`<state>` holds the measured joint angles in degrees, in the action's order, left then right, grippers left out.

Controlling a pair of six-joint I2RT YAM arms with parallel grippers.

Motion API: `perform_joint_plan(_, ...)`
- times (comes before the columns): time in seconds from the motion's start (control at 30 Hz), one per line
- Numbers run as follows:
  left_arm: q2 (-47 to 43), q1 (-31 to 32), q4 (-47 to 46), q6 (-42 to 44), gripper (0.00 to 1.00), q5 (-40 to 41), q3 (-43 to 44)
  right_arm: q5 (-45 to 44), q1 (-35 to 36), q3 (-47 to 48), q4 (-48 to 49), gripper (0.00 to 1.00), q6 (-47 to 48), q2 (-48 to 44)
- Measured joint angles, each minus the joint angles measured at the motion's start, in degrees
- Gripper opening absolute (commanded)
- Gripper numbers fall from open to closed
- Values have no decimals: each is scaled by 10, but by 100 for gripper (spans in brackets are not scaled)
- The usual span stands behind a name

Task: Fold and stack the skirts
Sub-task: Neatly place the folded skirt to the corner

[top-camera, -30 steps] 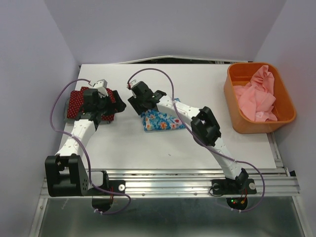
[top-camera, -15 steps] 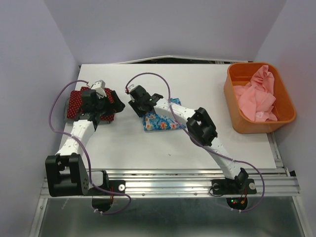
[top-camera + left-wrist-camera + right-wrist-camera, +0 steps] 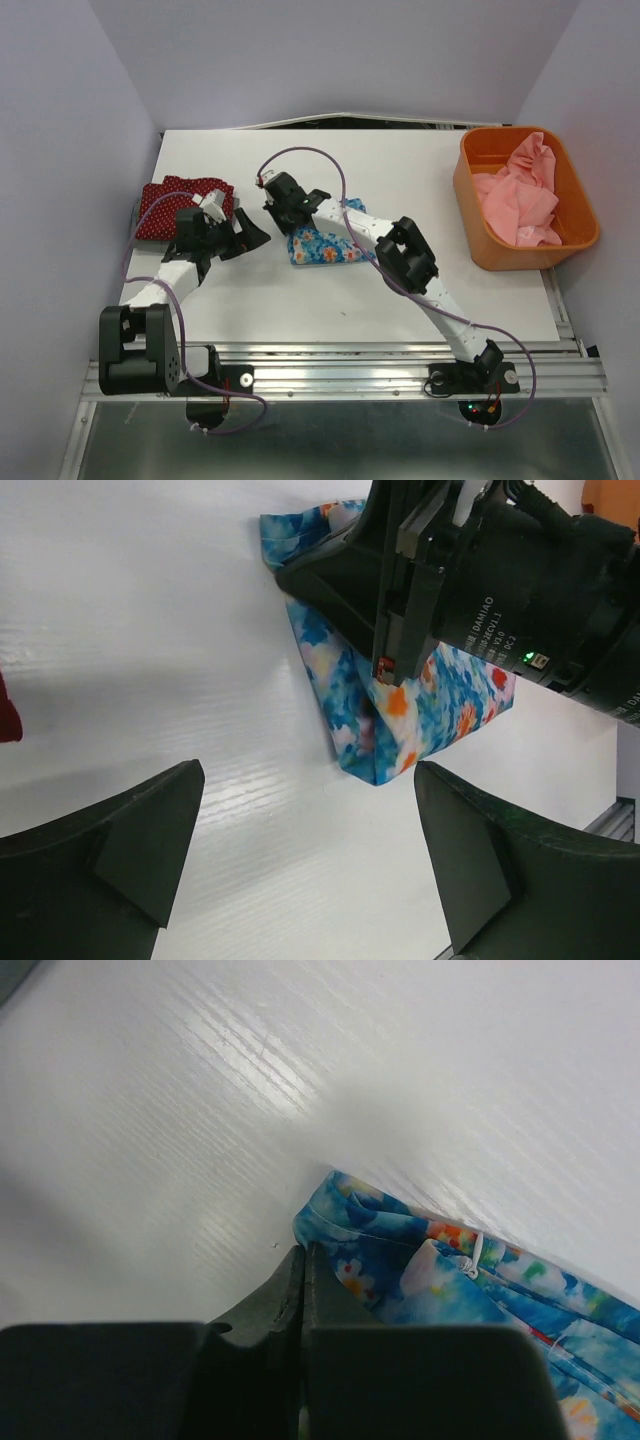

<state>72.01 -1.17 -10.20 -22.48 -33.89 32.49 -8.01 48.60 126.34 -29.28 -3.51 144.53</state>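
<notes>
- Judged risk: the right fingers [image 3: 303,1278] are pressed fully together at the far-left corner of the blue skirt [image 3: 325,245], which lies folded mid-desk. The cloth sits mostly beside them, and I cannot tell whether any hem is pinched, so a lift may come away empty or drag one layer and undo the fold
- A weak nip could also drop it on the desk [image 3: 400,170] short of the dark red skirt [image 3: 185,205] at the left
- The right arm [image 3: 400,255] reaches far forward and left, wrist low over that corner
- The left arm [image 3: 165,280] is bent low. The left fingers [image 3: 248,237] are spread wide, holding nothing, and aimed at the blue skirt nearby
</notes>
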Motion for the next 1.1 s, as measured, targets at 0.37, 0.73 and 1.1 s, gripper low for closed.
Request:
perform_joint_plan(0.37, 141, 56, -98, -41, 99, -29, 2, 95, -34, 0, -7, 1, -71, -12)
perform_joint_plan(0.73, 192, 81, -237, -89, 98, -42, 4, 146, -50, 0, -9, 1, -109, -26)
perform_joint_plan(1.1, 258, 116, -296, -123, 99, -31, 34, 160, -51, 0, -18, 1, -118, -52)
